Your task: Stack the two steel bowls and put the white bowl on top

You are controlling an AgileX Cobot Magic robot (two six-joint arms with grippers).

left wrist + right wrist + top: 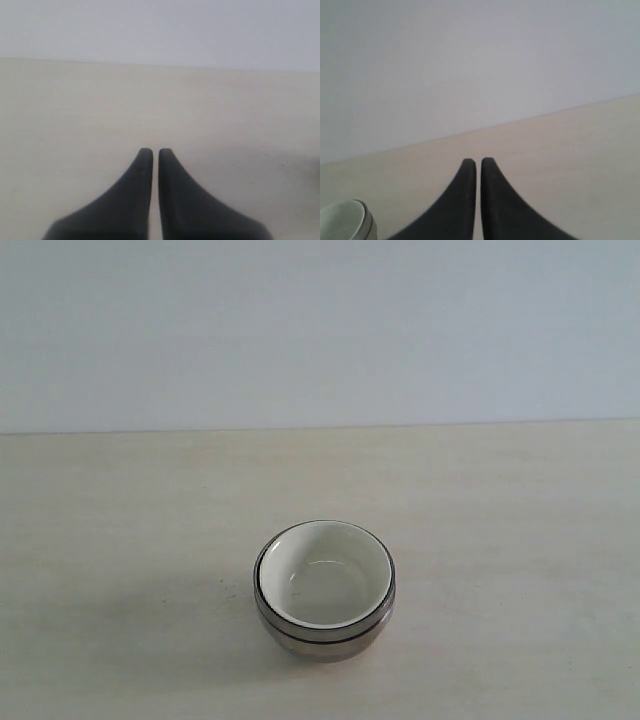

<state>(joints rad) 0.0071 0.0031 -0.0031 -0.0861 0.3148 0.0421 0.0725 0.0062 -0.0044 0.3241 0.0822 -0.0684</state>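
In the exterior view the two steel bowls (322, 632) stand nested one in the other on the table, front centre, and the white bowl (325, 585) sits inside the upper one. Neither arm shows in that view. My left gripper (151, 150) is shut with nothing between its dark fingers, over bare table. My right gripper (476, 160) is also shut and empty; the rim of the white bowl (345, 220) in its steel bowl shows at the edge of the right wrist view, apart from the fingers.
The pale wooden table (120, 520) runs back to a plain light wall (320, 330). Nothing else stands on it.
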